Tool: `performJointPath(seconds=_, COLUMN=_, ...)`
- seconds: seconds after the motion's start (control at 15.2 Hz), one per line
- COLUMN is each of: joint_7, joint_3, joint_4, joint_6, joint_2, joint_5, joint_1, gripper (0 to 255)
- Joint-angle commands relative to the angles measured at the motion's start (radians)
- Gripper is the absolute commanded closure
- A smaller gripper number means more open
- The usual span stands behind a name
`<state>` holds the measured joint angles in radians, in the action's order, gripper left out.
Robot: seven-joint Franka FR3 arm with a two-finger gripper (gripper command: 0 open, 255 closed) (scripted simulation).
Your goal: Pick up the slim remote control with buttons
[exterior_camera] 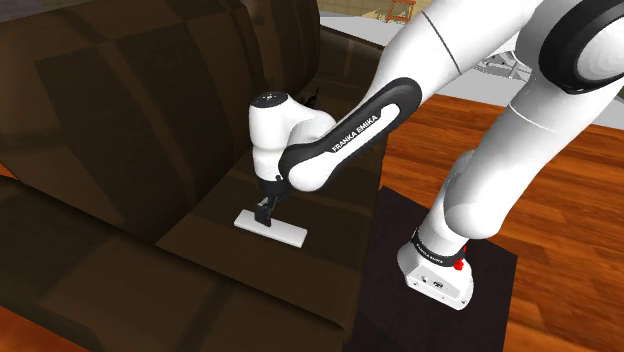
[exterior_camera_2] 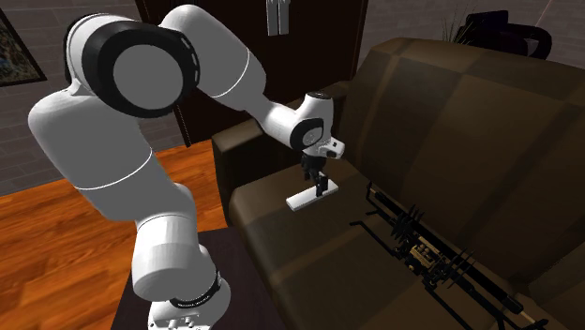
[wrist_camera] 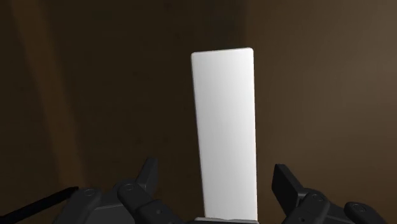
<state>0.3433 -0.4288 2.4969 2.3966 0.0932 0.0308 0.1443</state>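
A: Where is the white remote (exterior_camera: 270,228) lying?
B: Flat on the sofa (exterior_camera: 120,120) seat, bare cushion all around, backrest rising at 10 o'clock in the shoulder view.
A: End effector (exterior_camera: 265,212)?
B: Hanging over it, fingers apart, straddling 1 end without touching.

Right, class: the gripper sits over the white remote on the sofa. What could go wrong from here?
1. The open gripper straddles the remote near one end, so it may tip when lifted.
2. The remote lies flat and thin on the sofa seat; the fingers might close above its edges or dig into the seat.
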Motion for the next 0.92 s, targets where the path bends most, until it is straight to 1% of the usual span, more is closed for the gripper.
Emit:
performJointPath(seconds=0.0, joint_7=0.037, joint_3=-0.015, joint_4=-0.028, joint_6=0.04, joint_2=-0.068, joint_5=-0.03, joint_1=0.004, gripper=0)
performJointPath(seconds=0.46, joint_7=0.086, joint_3=-0.01, joint_4=-0.01, joint_6=0.139, joint_2=-0.159, joint_5=-0.098, joint_1=0.003, gripper=0)
performJointPath(seconds=0.59, joint_7=0.091, joint_3=-0.008, joint_4=-0.009, joint_6=0.147, joint_2=-0.166, joint_5=-0.104, joint_1=0.004, gripper=0)
performJointPath(seconds=0.66, joint_7=0.09, joint_3=-0.009, joint_4=-0.009, joint_6=0.146, joint_2=-0.165, joint_5=-0.103, joint_1=0.004, gripper=255)
performJointPath(seconds=0.86, joint_7=0.091, joint_3=-0.009, joint_4=-0.009, joint_6=0.146, joint_2=-0.165, joint_5=-0.103, joint_1=0.005, gripper=255)
